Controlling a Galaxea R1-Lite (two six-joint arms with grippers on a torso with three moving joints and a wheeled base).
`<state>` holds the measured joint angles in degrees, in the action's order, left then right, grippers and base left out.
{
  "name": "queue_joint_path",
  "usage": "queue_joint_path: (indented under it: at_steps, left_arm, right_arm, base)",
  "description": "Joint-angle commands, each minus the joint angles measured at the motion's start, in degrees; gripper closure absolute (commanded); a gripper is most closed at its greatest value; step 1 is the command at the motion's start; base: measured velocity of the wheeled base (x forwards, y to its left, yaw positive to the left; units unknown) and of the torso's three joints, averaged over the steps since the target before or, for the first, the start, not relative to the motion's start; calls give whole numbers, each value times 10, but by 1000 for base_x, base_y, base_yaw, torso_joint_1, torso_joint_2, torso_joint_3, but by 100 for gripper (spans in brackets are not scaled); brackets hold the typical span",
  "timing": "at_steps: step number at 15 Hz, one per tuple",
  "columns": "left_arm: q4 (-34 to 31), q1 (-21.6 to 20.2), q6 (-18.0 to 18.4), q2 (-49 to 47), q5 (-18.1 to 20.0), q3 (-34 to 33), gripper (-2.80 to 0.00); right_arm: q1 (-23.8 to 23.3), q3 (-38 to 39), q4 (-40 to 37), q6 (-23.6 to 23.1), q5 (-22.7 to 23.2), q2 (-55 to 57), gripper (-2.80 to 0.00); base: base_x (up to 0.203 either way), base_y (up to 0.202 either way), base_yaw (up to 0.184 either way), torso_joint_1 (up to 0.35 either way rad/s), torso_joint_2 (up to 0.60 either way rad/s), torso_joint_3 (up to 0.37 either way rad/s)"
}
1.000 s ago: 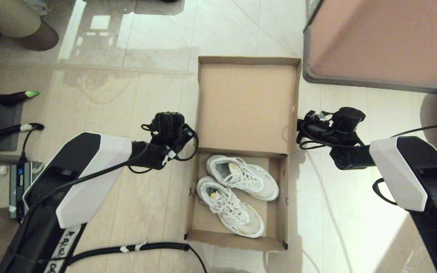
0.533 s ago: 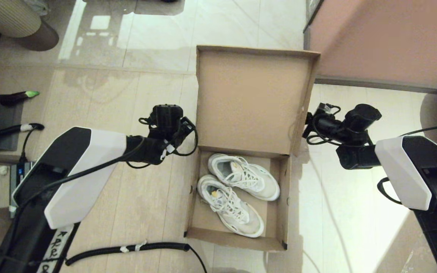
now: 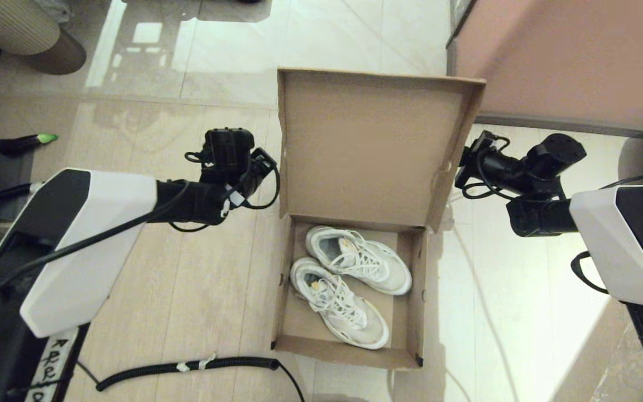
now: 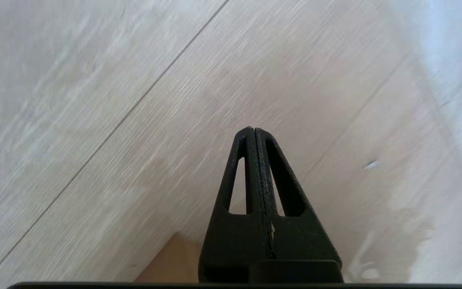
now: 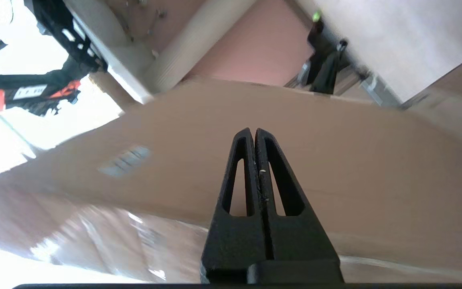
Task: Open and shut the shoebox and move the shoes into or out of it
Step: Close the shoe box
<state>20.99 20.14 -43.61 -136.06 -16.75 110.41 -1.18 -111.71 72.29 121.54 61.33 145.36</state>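
Rising between the two arms, the lid (image 3: 366,148) of the shoebox (image 3: 349,290) stands steeper than a second ago, when it was already open behind the base; its far edge now sits higher and wider in the head view. The left gripper (image 4: 254,130) has drawn back and away from the box's side, and the right gripper (image 5: 254,130) has lifted along the lid's right edge. Both shoes (image 3: 349,285) lie side by side inside the box base, just inward of both grippers and nearer the robot, unmoved since the earlier frames. Only the wrist views show the fingers: the left gripper's are pressed together on nothing, pointing at bare floor (image 4: 94,100), with a corner of cardboard just beneath them; the right gripper's are also pressed together, holding nothing, with the lid's brown outer face (image 5: 335,160) and its small pale label (image 5: 124,160) close ahead, though contact with it cannot be told. The head view hides both sets of fingers behind the wrists. The box rests on pale wood-look flooring (image 3: 210,279) that meets glossy tile beyond the lid; a large pinkish block (image 3: 567,56) with a dark rim stands past the right gripper, and a black corrugated hose (image 3: 187,367) lies behind the left gripper, near the robot.
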Motion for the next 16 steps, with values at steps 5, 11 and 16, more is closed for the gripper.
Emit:
queue_joint_path:
  at_steps: [5,11,16]
  left_arm:
    - [-9,-29,-8,85,-22,-8,0]
    - [12,-59,-25,92,1,1,0]
    - [38,-55,-25,94,17,2,0]
  right_arm:
    - [4,74,7,22,54,-79,0]
    - [4,287,94,22,106,-175,0]
    - [12,480,150,20,130,-243,0]
  base:
    - [0,0,0,0,0,0]
    - [0,0,0,0,0,0]
    - [0,0,0,0,0,0]
